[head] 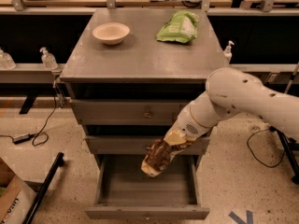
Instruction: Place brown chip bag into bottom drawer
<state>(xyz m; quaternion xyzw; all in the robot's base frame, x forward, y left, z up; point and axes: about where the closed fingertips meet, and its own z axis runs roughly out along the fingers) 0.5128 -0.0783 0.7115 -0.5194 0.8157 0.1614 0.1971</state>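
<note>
The brown chip bag (159, 157) hangs from my gripper (178, 135), tan-yellow ends up and down, dark brown middle. It dangles over the right part of the open bottom drawer (147, 212), just in front of the middle drawer's face. The drawer is pulled out, its grey inside showing, and nothing shows in it. My white arm (243, 99) reaches in from the right. The gripper is shut on the bag's top end.
The grey cabinet's top (140, 55) holds a beige bowl (111, 32) and a light green chip bag (178, 27). The two upper drawers (140, 112) are closed. A black pole (44, 190) and cardboard box (11, 197) lie on the floor at left.
</note>
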